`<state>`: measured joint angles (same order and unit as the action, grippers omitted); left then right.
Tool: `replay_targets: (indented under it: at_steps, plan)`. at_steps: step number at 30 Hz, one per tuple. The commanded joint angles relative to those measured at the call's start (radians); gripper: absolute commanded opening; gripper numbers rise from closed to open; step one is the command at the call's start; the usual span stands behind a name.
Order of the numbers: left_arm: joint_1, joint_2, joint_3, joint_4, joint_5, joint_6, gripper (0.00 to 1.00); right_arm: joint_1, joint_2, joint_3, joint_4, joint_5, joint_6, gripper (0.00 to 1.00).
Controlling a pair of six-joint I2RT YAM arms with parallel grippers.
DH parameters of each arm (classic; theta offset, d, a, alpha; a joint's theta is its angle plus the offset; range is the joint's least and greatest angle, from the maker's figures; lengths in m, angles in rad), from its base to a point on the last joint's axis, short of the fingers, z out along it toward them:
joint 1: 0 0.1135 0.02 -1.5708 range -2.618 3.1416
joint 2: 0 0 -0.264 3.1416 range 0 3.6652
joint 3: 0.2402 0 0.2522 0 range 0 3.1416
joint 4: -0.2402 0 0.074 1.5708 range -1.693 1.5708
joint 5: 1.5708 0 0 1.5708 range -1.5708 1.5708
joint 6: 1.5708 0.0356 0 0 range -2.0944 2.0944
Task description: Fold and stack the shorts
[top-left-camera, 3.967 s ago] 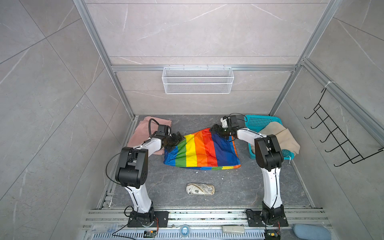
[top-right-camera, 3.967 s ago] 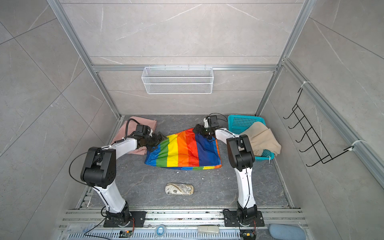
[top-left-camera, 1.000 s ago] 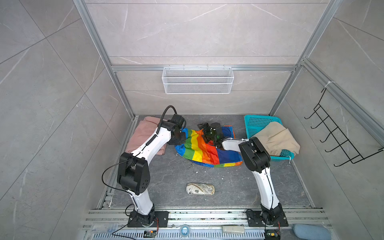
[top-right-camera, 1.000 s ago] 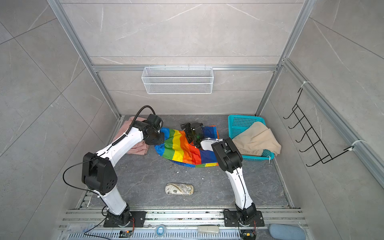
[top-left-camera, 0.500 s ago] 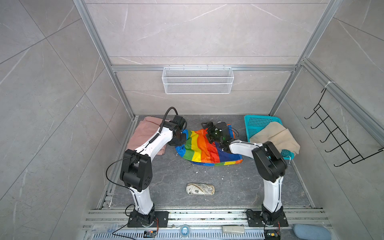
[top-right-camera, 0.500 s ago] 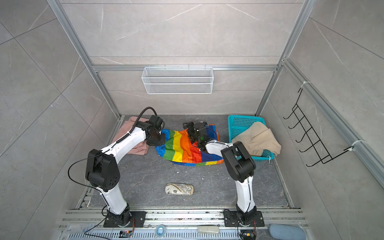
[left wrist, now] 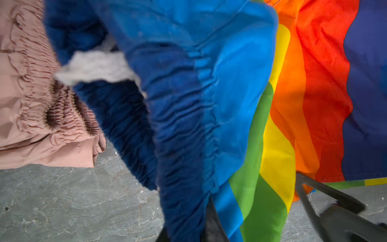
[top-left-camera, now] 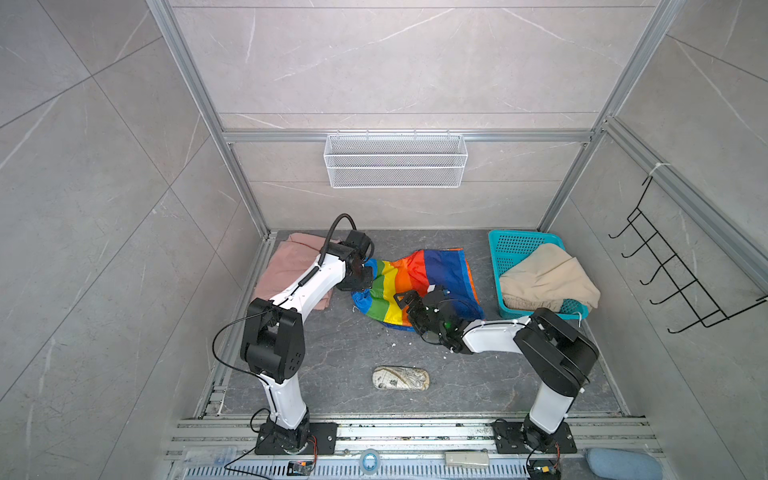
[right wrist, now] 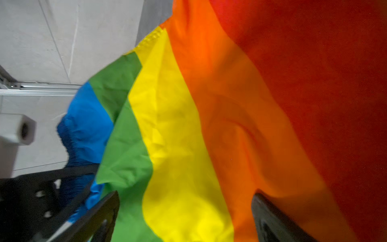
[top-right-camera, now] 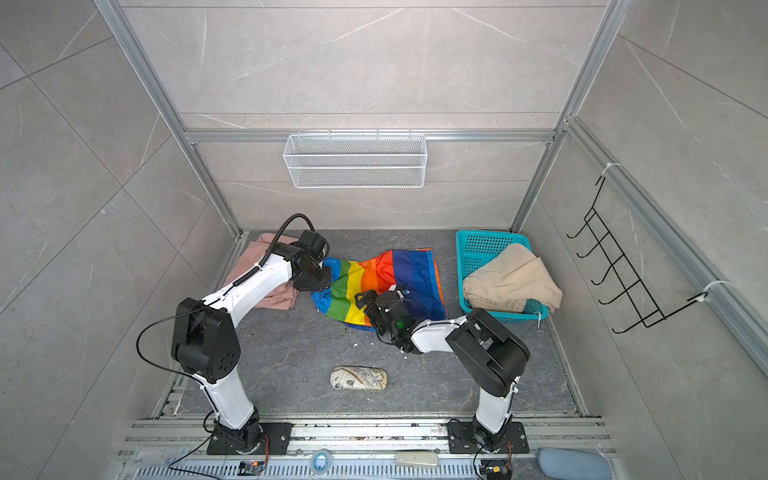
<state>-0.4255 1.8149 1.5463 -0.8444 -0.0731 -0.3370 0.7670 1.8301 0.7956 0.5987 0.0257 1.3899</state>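
The rainbow-striped shorts (top-left-camera: 432, 274) (top-right-camera: 399, 270) lie rumpled mid-floor in both top views. My left gripper (top-left-camera: 365, 276) (top-right-camera: 326, 278) is shut on their gathered blue waistband (left wrist: 180, 125) at the left end; its jaws (left wrist: 188, 234) are buried in the cloth. My right gripper (top-left-camera: 409, 297) (top-right-camera: 370, 297) hovers over the shorts' near edge, open, its fingers spread wide above the yellow and orange stripes (right wrist: 186, 213) with nothing between them. The pink shorts (top-left-camera: 286, 266) (left wrist: 31, 104) lie folded at the left wall. The beige shorts (top-left-camera: 544, 278) (top-right-camera: 511, 278) are draped over the basket.
A teal perforated basket (top-left-camera: 519, 241) (top-right-camera: 486, 241) stands at the back right corner. A small patterned pouch (top-left-camera: 401, 378) (top-right-camera: 358, 379) lies near the front. A white wire shelf (top-left-camera: 395, 160) hangs on the back wall, and black hooks (top-left-camera: 681, 282) on the right wall.
The rainbow shorts, flat four seconds ago, are now bunched toward the left. My right gripper has drawn back from the far middle to their near edge. The left keeps its hold.
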Motion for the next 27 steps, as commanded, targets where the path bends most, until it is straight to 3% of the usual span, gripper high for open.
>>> replay_targets:
  at_steps: [1, 8, 14, 18, 21, 27]
  plan:
    - [0.002, -0.014, 0.037, 0.0, 0.004, 0.012, 0.0, 0.018, 0.058, -0.04, 0.114, 0.043, 0.027, 0.99]
    - [0.004, -0.011, 0.057, -0.044, -0.043, 0.043, 0.0, 0.077, 0.093, -0.04, 0.136, 0.017, 0.051, 0.99]
    - [0.004, -0.002, 0.12, -0.152, -0.187, 0.127, 0.0, 0.091, -0.062, -0.001, 0.004, -0.043, 0.003, 1.0]
    - [0.004, 0.007, 0.161, -0.21, -0.263, 0.179, 0.0, 0.005, -0.201, 0.072, -0.384, -0.072, -0.167, 1.0]
    - [0.003, 0.024, 0.218, -0.25, -0.253, 0.197, 0.0, -0.096, -0.217, 0.108, -0.555, -0.126, -0.291, 1.0]
    - [-0.006, 0.065, 0.378, -0.341, -0.217, 0.188, 0.0, -0.26, -0.168, 0.127, -0.705, -0.217, -0.501, 1.0]
